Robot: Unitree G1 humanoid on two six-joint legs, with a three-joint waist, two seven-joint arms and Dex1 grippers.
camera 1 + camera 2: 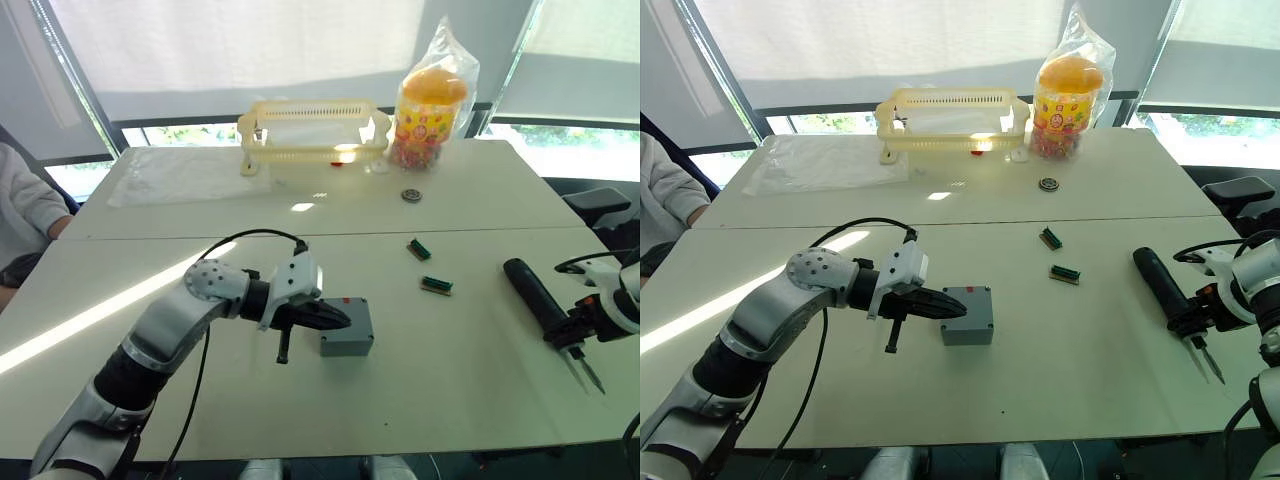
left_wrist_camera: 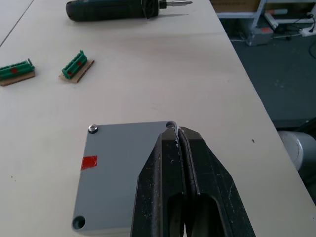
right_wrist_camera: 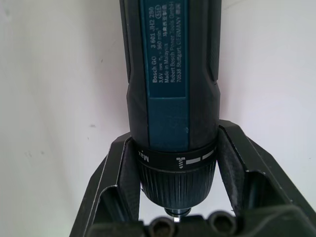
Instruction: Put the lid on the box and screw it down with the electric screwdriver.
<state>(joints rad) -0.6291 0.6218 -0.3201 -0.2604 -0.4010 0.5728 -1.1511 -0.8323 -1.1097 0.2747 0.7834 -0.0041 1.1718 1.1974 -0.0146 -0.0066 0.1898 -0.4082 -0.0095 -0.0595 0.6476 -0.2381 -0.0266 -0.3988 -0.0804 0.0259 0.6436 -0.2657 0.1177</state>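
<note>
The flat blue-grey plastic lid [image 2: 123, 173] already sits on the small blue-grey plastic box [image 1: 968, 316] near the table's front, and the left gripper [image 1: 945, 308] moves above it with fingers pressed together. To the right, the right gripper [image 3: 170, 170] pinches the long black electric screwdriver [image 1: 537, 297] lying on the white table [image 1: 450, 390]. It should lift straight and keep the bit plumb over a corner hole. One box, one lid, one screwdriver; farther off, two green connector blocks [image 1: 436, 285], one yellow plastic basket [image 1: 312, 130].

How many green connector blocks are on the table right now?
2: one green connector block lies past the box, toward the basket; the other connector block sits between box and electric screwdriver.
</note>
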